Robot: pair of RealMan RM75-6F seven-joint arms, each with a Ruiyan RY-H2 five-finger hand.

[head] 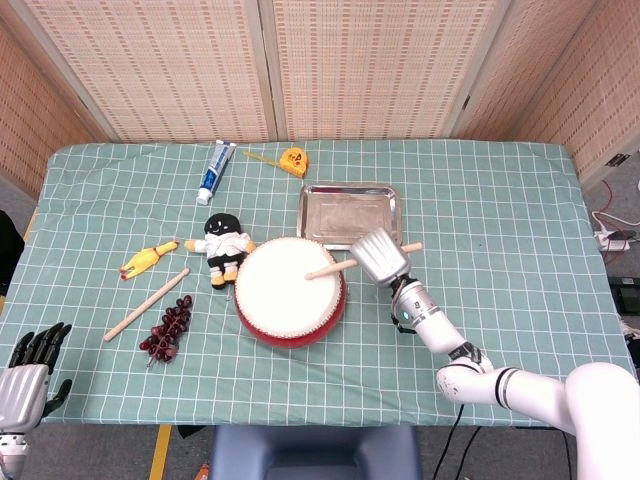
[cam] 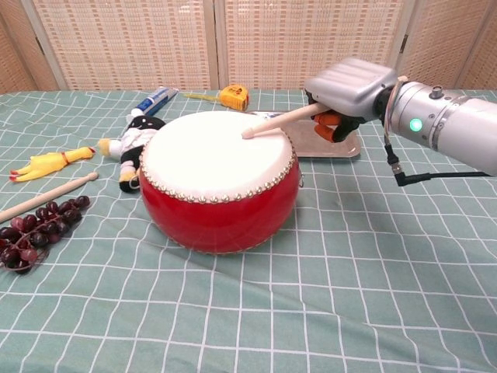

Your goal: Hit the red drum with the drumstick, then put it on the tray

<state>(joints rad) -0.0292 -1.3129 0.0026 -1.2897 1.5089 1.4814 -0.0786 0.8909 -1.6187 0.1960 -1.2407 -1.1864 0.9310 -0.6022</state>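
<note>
The red drum (head: 290, 292) (cam: 220, 186) with its white skin stands mid-table. My right hand (head: 379, 256) (cam: 348, 87) grips a wooden drumstick (head: 337, 266) (cam: 276, 122) just right of the drum. The stick slopes down and its tip touches the drum skin a little right of its centre. The metal tray (head: 349, 213) (cam: 322, 140) lies behind the drum and holds nothing. My left hand (head: 30, 370) hangs off the table's front left corner, fingers apart, holding nothing.
A second drumstick (head: 146, 304) (cam: 43, 197) and dark grapes (head: 167, 328) (cam: 35, 231) lie left of the drum. A black-and-white doll (head: 224, 245) (cam: 133, 144), rubber chicken (head: 148, 258) (cam: 46, 164), toothpaste tube (head: 215, 171) (cam: 152, 99) and yellow tape measure (head: 292, 160) (cam: 233, 97) lie further back.
</note>
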